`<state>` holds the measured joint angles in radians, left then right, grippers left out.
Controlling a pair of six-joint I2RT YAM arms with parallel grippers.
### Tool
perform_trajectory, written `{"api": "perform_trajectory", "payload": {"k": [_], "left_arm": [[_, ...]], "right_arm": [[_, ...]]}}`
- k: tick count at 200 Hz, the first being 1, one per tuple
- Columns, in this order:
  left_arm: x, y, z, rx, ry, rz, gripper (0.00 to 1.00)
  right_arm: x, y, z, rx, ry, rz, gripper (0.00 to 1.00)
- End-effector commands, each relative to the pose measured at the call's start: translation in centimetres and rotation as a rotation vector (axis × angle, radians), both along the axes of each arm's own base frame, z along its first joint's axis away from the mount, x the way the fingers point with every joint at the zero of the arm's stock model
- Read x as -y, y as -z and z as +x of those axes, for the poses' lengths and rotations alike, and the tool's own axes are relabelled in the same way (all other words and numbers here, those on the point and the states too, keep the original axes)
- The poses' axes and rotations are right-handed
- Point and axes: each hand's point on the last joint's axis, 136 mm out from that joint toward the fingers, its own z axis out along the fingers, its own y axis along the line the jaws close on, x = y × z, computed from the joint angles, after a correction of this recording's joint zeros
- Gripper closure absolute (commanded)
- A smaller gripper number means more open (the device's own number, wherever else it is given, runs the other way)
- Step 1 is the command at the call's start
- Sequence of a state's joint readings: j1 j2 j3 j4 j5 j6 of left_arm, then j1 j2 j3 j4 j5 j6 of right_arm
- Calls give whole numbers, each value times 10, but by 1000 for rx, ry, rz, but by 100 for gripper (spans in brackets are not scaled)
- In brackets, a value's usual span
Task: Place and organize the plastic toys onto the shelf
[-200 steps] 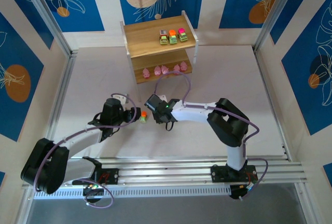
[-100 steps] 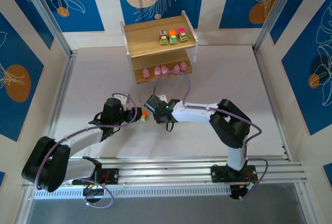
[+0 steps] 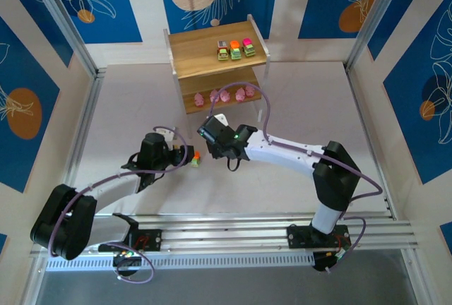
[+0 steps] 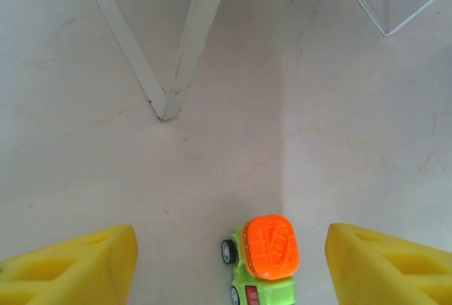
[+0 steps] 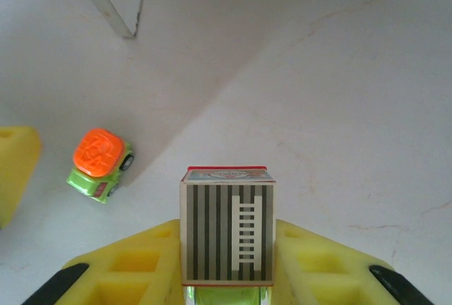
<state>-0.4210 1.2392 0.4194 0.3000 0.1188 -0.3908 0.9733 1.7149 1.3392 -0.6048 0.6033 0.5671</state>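
The right tool (image 5: 226, 277) is clamped on the striped-top toy (image 5: 226, 231), a green-based block, and holds it just in front of the shelf (image 3: 205, 47). Farther out from the shelf, the left tool (image 4: 232, 252) has its jaws apart. The orange-topped toy (image 4: 267, 252) stands on the surface (image 3: 134, 107) below and beyond its fingers, touching neither. On the shelf's top board three green-based toys (image 3: 235, 49) stand in a row towards the right. Five pink pigs (image 3: 224, 95) line its lower board.
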Motion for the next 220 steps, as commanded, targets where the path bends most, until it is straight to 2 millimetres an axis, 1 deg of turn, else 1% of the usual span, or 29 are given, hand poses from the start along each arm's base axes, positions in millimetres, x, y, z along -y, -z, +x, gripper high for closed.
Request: {"api": "perform_trajectory", "payload": {"k": [1, 93, 150, 220], "left_arm": [[5, -6, 0, 28, 37, -13, 30], [15, -13, -6, 74, 79, 64, 32], [23, -18, -9, 114, 100, 145, 32], [17, -24, -9, 153, 59, 215, 32]], "right_arm": [[5, -32, -1, 32, -16, 5, 71], [4, -110, 4, 92, -56, 86, 71], [9, -155, 12, 146, -64, 113, 71], [15, -207, 23, 210, -68, 134, 71]]}}
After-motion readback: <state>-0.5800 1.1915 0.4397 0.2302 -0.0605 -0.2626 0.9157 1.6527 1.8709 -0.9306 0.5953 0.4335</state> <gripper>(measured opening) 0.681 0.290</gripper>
